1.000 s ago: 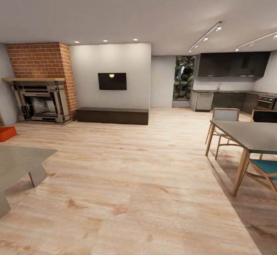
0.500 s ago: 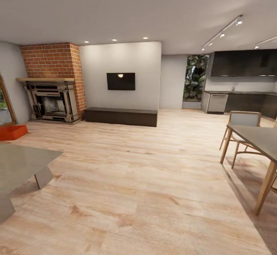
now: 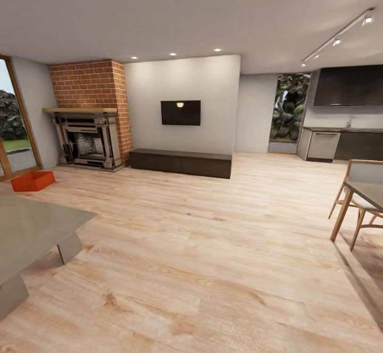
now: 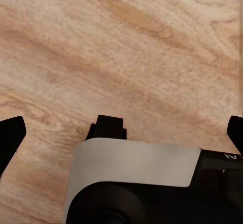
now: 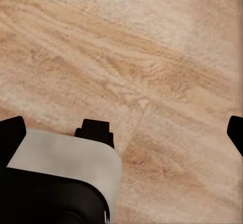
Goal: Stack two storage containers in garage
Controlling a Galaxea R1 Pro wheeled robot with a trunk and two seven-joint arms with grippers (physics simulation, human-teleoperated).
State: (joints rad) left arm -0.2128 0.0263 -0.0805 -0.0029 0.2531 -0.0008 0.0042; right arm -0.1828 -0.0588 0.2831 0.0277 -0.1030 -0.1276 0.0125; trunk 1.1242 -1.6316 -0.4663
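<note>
The head view looks across the living room's light wood plank floor (image 3: 213, 246); one red-orange storage container (image 3: 33, 181) sits on that floor at the far left, near the glass door (image 3: 13, 124) and well apart from the brick fireplace (image 3: 88, 114); it stands upright, open top up, with nothing in contact with it. To the fireplace's right a dark low bench (image 3: 181, 162) runs along a white wall bearing a black wall-mounted screen (image 3: 181, 112); a grey table (image 3: 32, 233) fills the lower left corner, and at the right edge a wooden chair (image 3: 356, 191) stands against a dining table (image 3: 369, 193); a dark kitchen counter (image 3: 340, 144) lies beyond, beneath track lights (image 3: 338, 39)

In the left wrist view the left gripper (image 4: 121, 133) hangs over bare planks, its two dark fingertips (image 4: 10, 135) at opposite edges of the picture, spread wide with nothing between them; in the right wrist view the right gripper (image 5: 121, 133) is likewise spread wide over the planks, fingertips (image 5: 11, 130) far apart and holding nothing
</note>
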